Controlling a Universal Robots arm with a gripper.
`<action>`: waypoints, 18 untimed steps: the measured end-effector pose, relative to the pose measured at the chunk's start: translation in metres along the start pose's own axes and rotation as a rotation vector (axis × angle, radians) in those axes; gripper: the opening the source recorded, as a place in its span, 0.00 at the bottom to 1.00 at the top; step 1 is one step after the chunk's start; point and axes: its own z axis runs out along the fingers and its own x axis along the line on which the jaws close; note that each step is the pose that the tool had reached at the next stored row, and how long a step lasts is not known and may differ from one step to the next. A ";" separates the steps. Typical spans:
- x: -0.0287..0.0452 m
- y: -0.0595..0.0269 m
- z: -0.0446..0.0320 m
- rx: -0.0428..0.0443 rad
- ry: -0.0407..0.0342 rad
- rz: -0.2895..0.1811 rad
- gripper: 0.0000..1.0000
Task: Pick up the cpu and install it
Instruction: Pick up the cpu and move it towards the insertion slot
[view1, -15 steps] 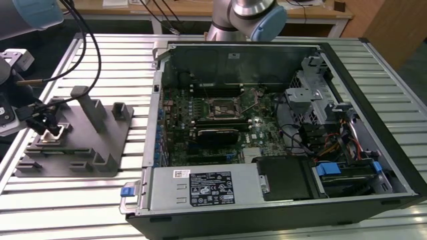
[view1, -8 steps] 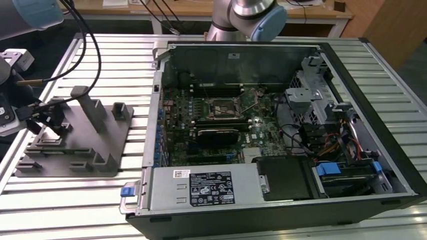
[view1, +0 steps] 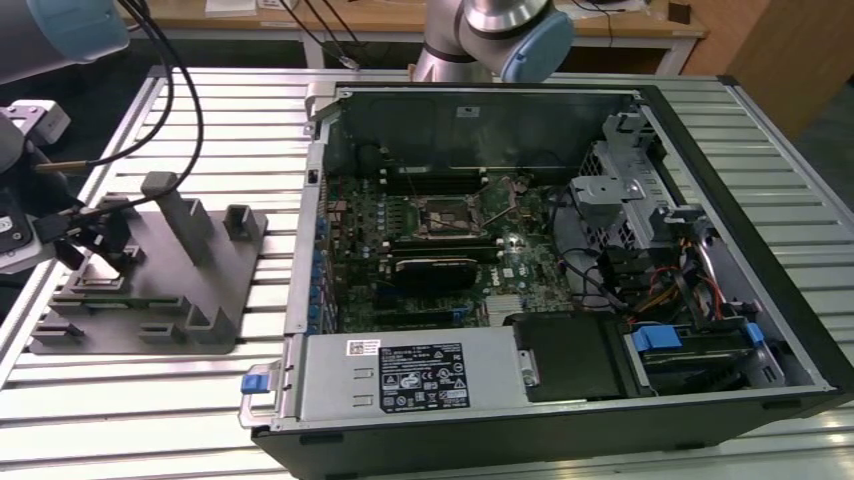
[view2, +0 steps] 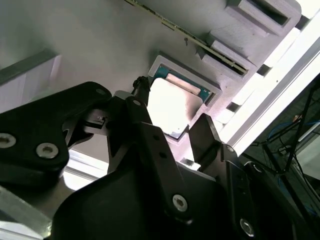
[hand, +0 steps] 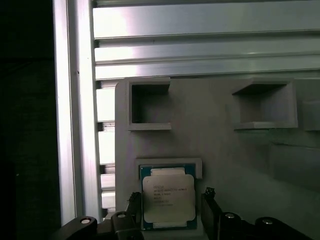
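gripper (hand: 170, 196) | jaws apart, straddling cpu (hand: 167, 202), contact unclear | cpu seated in grey fixture (hand: 225, 155)

Slatted aluminium table (view1: 134, 420), wooden desk (view1: 400, 20) behind

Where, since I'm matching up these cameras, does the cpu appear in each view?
Exterior view: too small to make out; the gripper hangs over the fixture block at the exterior view's left.
First wrist view: the cpu sits in the block's recess, between open fingers.
Second wrist view: the cpu, same recess.
Shared landmark: the fixture block.
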 end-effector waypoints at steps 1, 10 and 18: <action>0.0001 0.0004 0.0006 0.0000 0.0000 0.000 0.59; 0.0009 0.0030 0.0054 0.0021 0.0000 -0.002 0.59; 0.0012 0.0029 0.0107 0.0064 -0.0005 -0.002 0.59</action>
